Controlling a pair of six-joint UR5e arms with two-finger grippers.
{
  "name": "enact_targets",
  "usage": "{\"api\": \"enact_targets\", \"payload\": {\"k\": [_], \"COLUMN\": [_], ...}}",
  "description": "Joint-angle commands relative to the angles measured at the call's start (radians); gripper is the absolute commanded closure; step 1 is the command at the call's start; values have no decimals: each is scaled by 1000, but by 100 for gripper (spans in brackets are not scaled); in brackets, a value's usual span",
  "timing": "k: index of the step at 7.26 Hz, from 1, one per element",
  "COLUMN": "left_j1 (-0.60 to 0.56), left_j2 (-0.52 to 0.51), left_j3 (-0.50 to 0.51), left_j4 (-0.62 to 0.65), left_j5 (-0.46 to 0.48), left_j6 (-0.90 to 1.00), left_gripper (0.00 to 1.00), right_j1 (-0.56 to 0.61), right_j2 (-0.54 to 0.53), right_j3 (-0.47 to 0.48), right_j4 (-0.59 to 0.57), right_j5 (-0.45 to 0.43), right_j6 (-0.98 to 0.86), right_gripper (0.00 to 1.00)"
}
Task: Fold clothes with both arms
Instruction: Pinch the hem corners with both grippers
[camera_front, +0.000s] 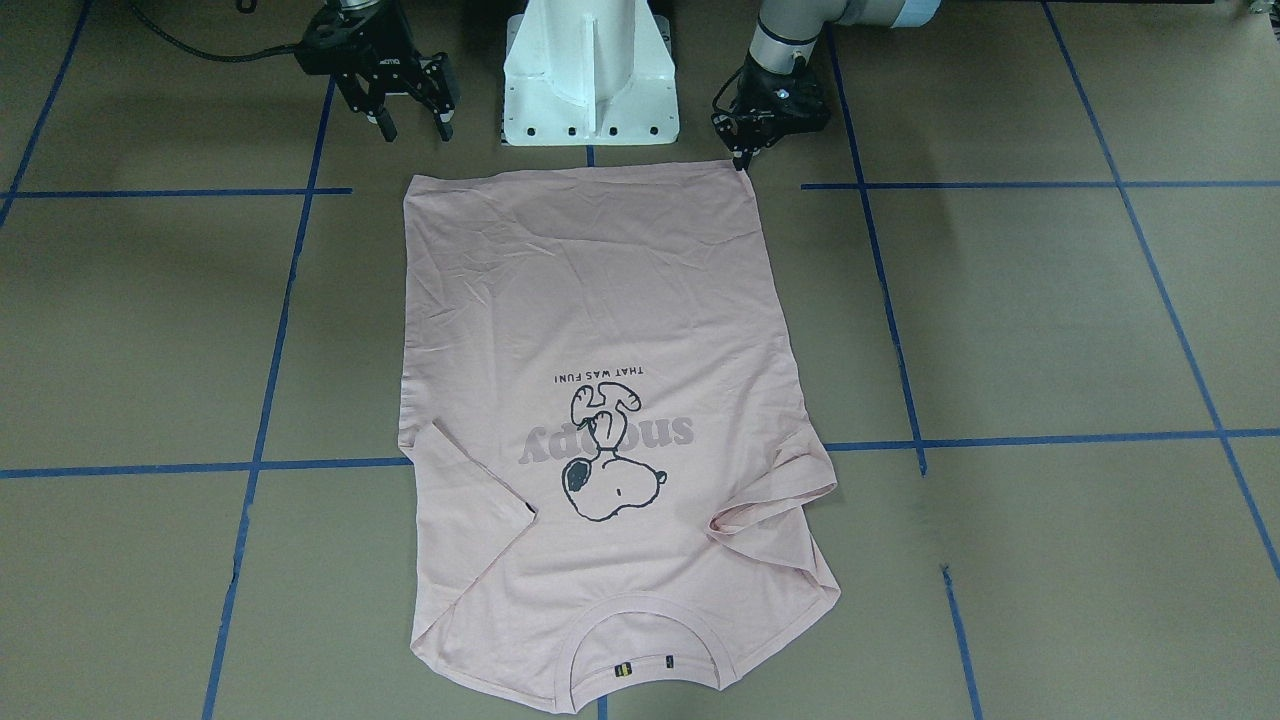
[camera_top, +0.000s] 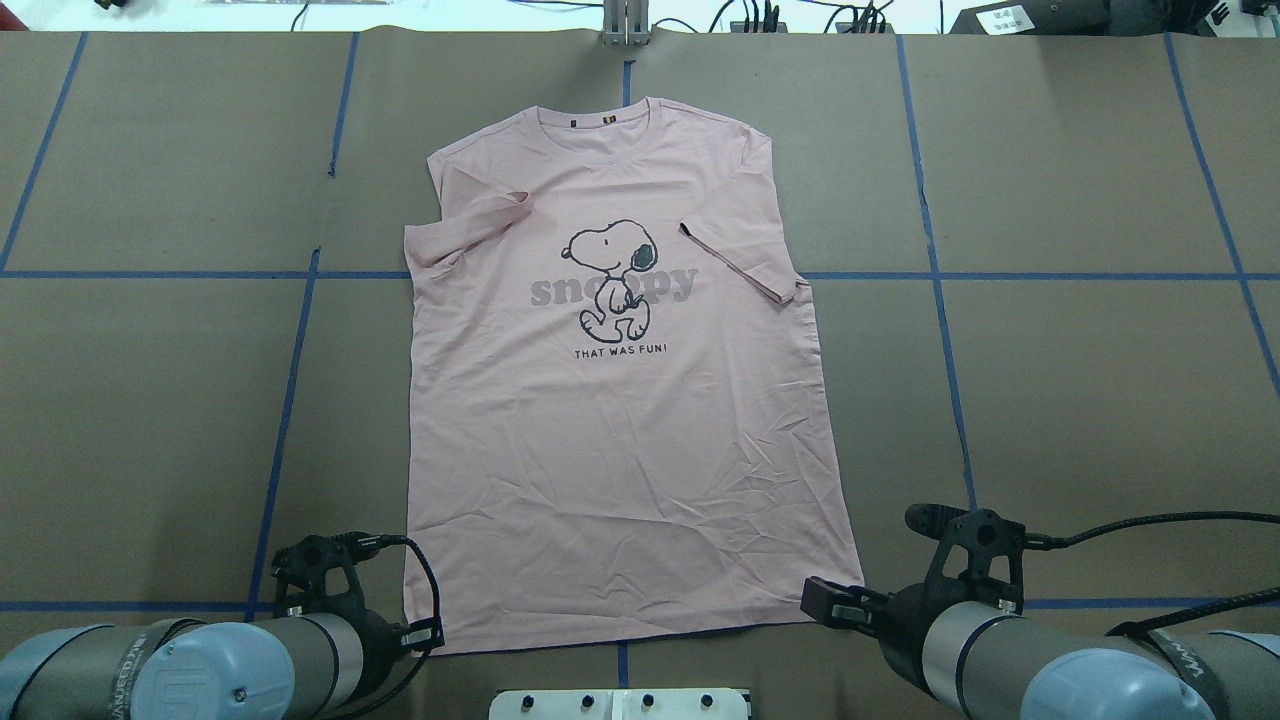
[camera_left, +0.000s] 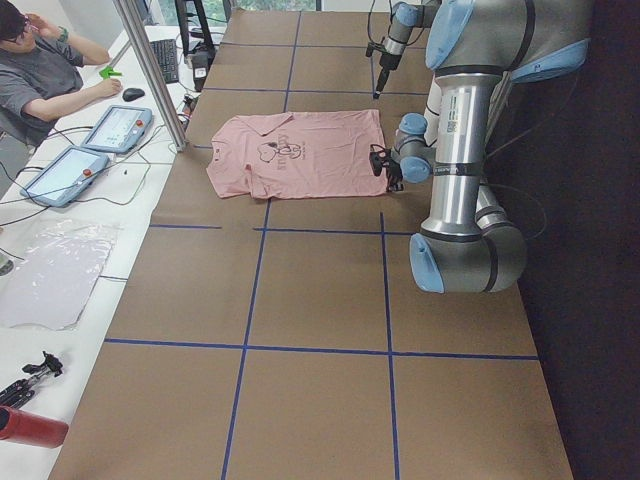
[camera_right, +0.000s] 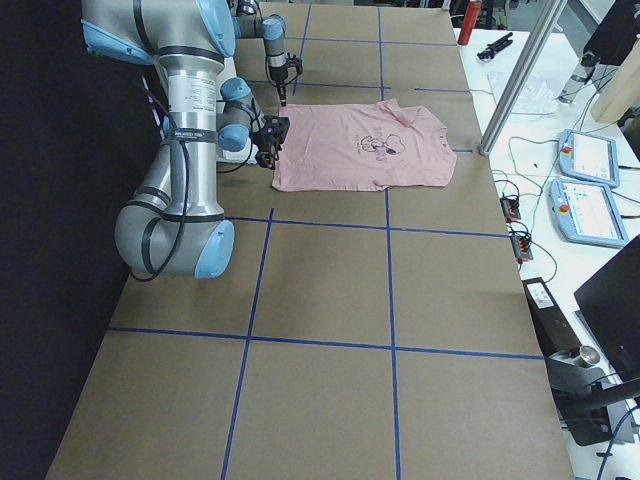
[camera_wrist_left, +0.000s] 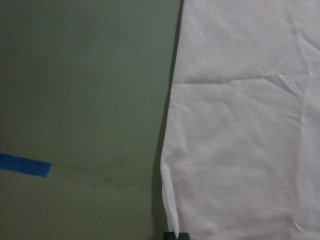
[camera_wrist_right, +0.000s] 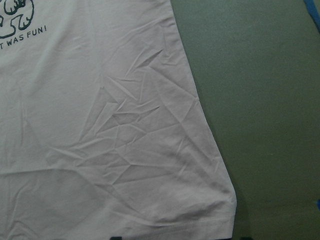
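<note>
The light pink T-shirt (camera_top: 620, 430) lies flat and face up, collar (camera_top: 600, 125) away from the robot, both sleeves folded inward over the chest. My left gripper (camera_front: 744, 160) is down at the hem corner on its side. In the left wrist view its tips (camera_wrist_left: 176, 235) sit close together, shut on the shirt's edge. My right gripper (camera_front: 414, 128) hangs open just above the other hem corner (camera_wrist_right: 227, 200). Its dark fingertips (camera_wrist_right: 116, 238) show spread wide at the bottom edge of the right wrist view.
The white pedestal base (camera_front: 590, 70) stands between the arms, right behind the hem. Blue tape lines (camera_top: 940, 300) cross the brown table cover. A person (camera_left: 40, 70) sits at a side bench with control pendants (camera_left: 115, 125); a metal post (camera_left: 150, 70) stands by the collar end.
</note>
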Motion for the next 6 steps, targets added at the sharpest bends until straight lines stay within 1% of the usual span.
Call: {"api": "enact_targets", "payload": {"k": [1,2,5,6], "left_j1": [1,1,-2,-4], "left_j2": [-7,-11,-13,-13], "left_j3": [-6,-11,-21,-29], "left_j4": [6,6,6,6], "left_j5": [-2,-3,-3,-3], "left_j6": [4,4,4,4], "left_gripper": [100,100,100,100], "right_j1": [-4,-4,-5,-4], "right_j2": [37,60,62,59], "right_j3": [-67,-111,-178,-181], "right_j4": [-2,-2,-5,-5], "right_j5": [-1,-1,-11,-11], "right_j6": [2,2,0,-1], "right_gripper": [29,30,33,33]}}
